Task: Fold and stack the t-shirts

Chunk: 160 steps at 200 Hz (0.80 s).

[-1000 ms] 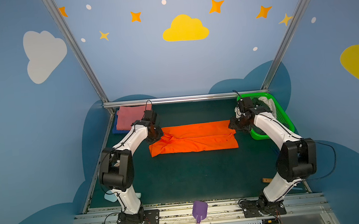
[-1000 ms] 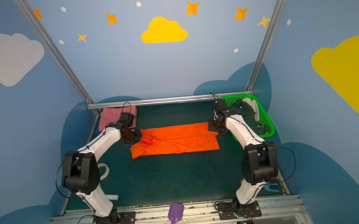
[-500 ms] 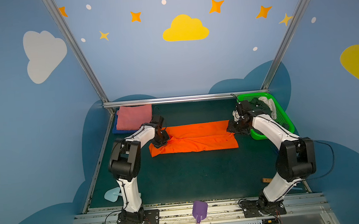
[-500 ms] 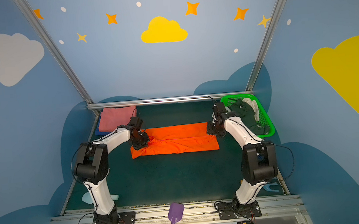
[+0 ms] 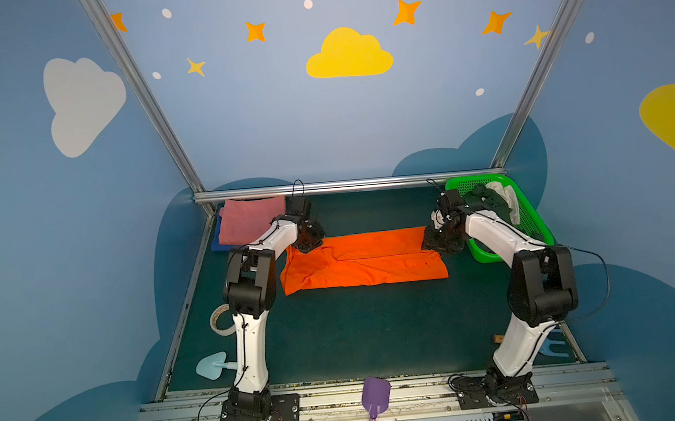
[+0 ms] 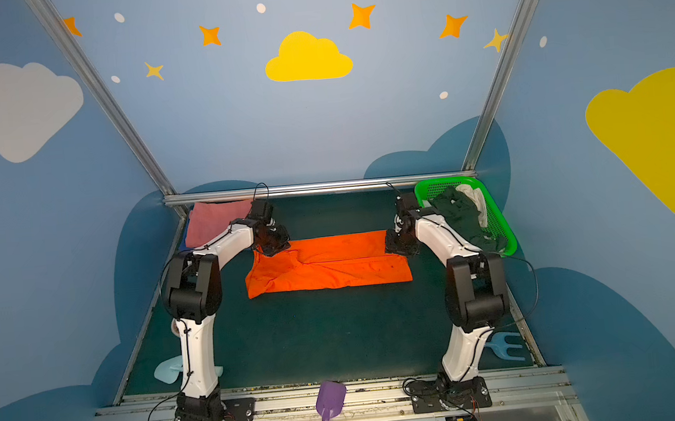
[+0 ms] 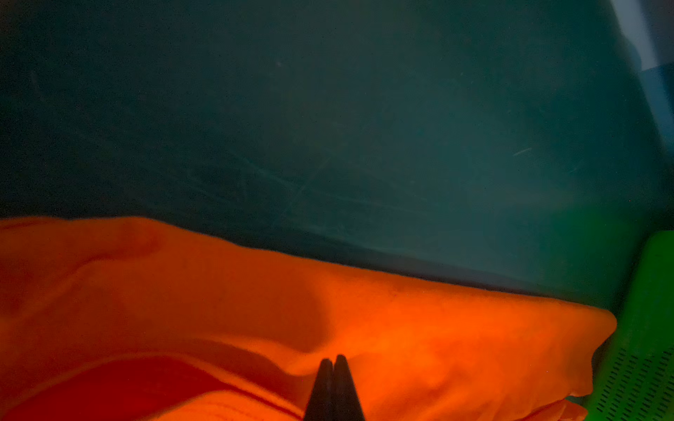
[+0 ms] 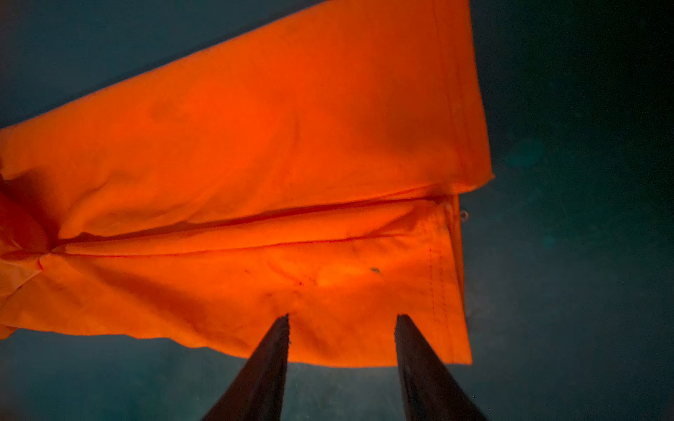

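At the near edge, a purple scoop (image 5: 376, 394) lies across the metal rail between the two arm bases. Just beyond, on the dark green mat (image 5: 359, 334), a pale blue toy shovel (image 5: 212, 366) and a roll of tape (image 5: 219, 322) sit by the left arm, and a blue toy fork (image 6: 506, 346) lies by the right arm.

At mid-table the orange t-shirt (image 5: 363, 259) lies flat, folded into a long band running from side to side, with its collar end rumpled on the left and its hem end on the right.

The left gripper (image 5: 307, 245) is down at the far left corner of the band. The left wrist view shows its fingertips (image 7: 333, 361) clenched together over orange cloth; whether they pinch any fabric cannot be told.

The right gripper (image 5: 434, 244) is at the band's right end. In the right wrist view its two fingers (image 8: 281, 328) stand apart, released, over the hem corner with nothing between them.

Behind the left arm, in the far left corner, the pink t-shirt (image 5: 251, 223) lies folded on top of the blue t-shirt (image 5: 217, 242), of which only an edge shows. In the far right corner a green mesh basket (image 5: 536, 219) holds dark and pale clothes (image 6: 459, 213).
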### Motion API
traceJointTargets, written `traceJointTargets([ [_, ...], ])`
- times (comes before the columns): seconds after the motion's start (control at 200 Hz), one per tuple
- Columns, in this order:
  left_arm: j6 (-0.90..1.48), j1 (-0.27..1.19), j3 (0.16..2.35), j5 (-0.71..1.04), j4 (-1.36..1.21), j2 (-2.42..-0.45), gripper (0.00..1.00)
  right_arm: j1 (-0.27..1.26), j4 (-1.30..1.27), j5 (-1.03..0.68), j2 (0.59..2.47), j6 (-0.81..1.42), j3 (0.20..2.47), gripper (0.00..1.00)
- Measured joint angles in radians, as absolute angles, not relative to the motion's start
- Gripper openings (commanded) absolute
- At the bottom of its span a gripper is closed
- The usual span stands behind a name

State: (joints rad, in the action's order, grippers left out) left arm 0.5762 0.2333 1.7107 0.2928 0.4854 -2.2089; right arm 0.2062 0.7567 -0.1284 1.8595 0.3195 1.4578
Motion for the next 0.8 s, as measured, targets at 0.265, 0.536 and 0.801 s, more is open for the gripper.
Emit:
traceJointTargets([
  [0.265,0.577,0.229,1.622,0.26,0.484,-2.117,0.05,0.208,0.817,-0.14,2.115,0.27,1.737,0.49],
  [0.536,0.581,0.246,1.51,0.236,0.488,-1.993,0.05,0.231,0.857,-0.119,2.281,0.249,1.858,0.49],
  [0.801,0.577,0.294,1.443,0.224,0.517,-2.038,0.05,0.243,0.794,-0.067,2.175,0.258,1.666,0.5],
])
